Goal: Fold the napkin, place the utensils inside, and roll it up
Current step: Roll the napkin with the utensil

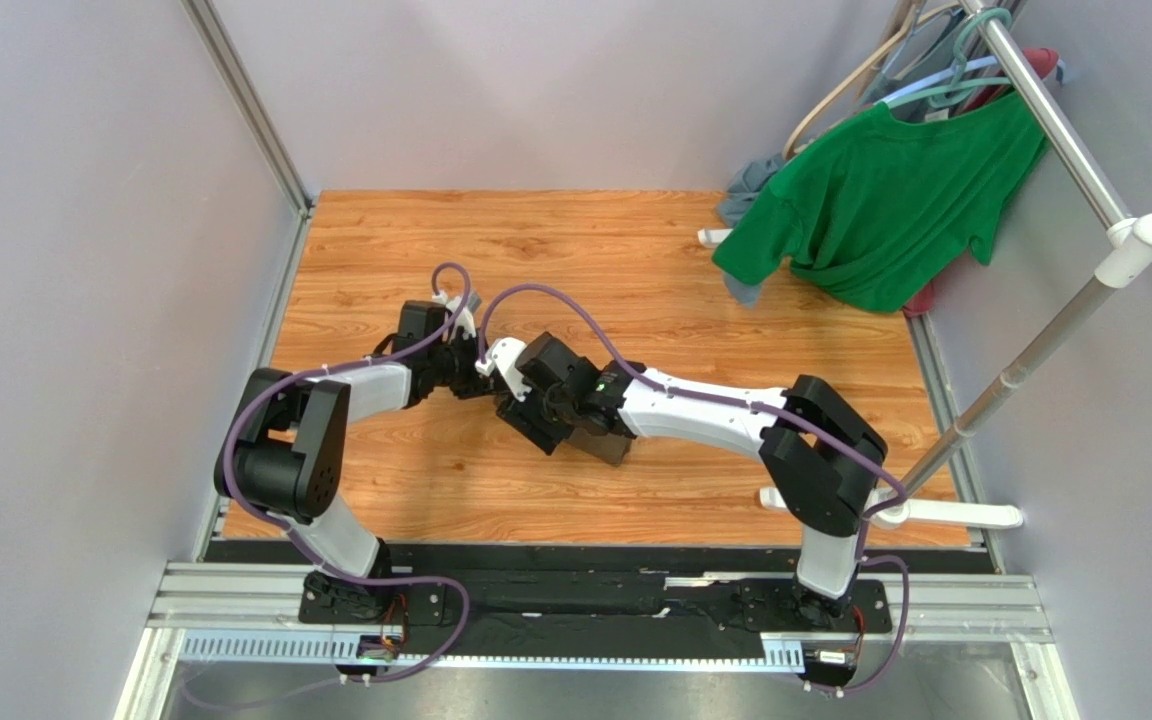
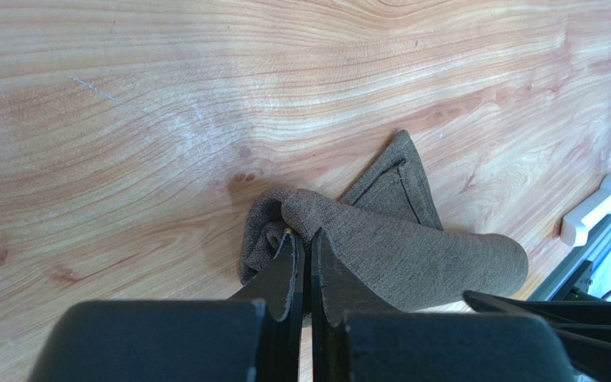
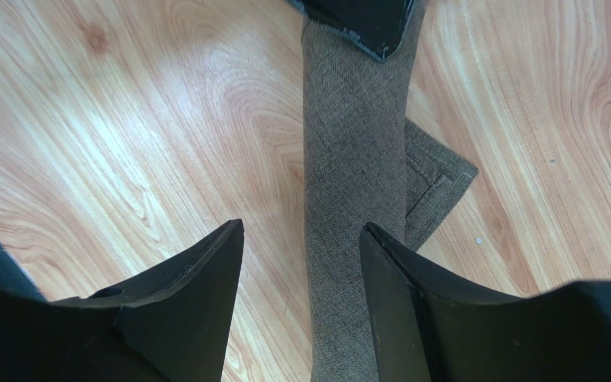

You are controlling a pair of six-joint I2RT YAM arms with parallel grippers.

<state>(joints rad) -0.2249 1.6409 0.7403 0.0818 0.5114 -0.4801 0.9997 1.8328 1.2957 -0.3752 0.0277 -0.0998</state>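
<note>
The napkin (image 2: 412, 255) lies rolled into a dark olive-brown tube on the wooden table, with one hemmed corner (image 2: 400, 183) sticking out flat beside it. My left gripper (image 2: 303, 236) is shut on the bunched end of the roll. In the right wrist view the napkin (image 3: 352, 159) runs lengthwise between the spread fingers of my right gripper (image 3: 301, 226), which is open just above it, and the left gripper's fingertip (image 3: 356, 20) shows at the far end. From above, both grippers meet mid-table, left gripper (image 1: 495, 368) and right gripper (image 1: 549, 408), over the napkin (image 1: 605, 446). The utensils are out of view.
A bright green T-shirt (image 1: 883, 203) hangs from a rail (image 1: 1063, 135) at the back right, with a grey-blue garment (image 1: 748, 188) behind it. The rack's white feet (image 1: 898, 513) rest on the table's right side. Grey walls close in the left and back.
</note>
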